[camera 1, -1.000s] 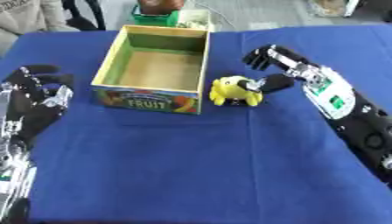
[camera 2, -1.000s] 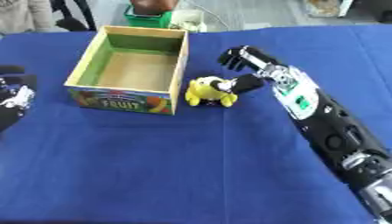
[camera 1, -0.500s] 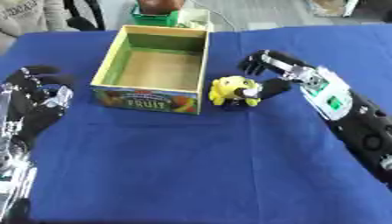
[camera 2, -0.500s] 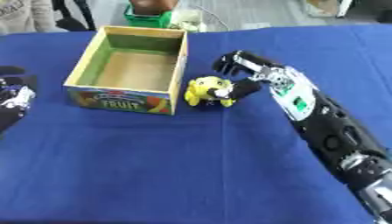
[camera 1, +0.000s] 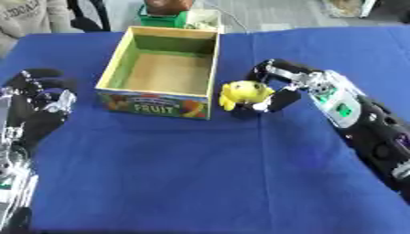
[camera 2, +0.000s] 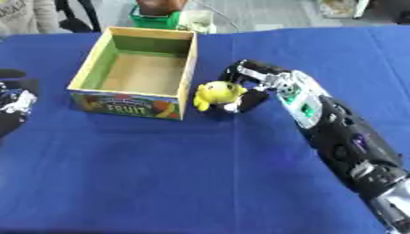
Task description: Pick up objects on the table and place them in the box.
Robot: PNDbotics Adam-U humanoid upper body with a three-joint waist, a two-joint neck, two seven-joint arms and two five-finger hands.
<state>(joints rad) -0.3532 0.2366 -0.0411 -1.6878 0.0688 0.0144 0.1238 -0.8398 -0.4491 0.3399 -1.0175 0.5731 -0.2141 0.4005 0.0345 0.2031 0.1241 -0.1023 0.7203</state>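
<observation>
Blue-clothed tabletop, open box at upper centre, yellow toy just right of it.

Cardboard box with a fruit-printed front standing upright above frame centre, nothing visible inside. Yellow toy on the cloth beside the box's lower right corner, very close to its wall, contact not discernible. Right hand reaching in from the right, fingers curled over the toy's top and thumb below at its right side, closing around it; nearer the toy than a second ago, when a gap showed between fingers and toy. Toy itself tilted slightly in place since then. Left hand resting at the left edge, fingers relaxed and curved to the right, holding nothing, in the same place as before. Green container beyond the box at the top edge.
</observation>
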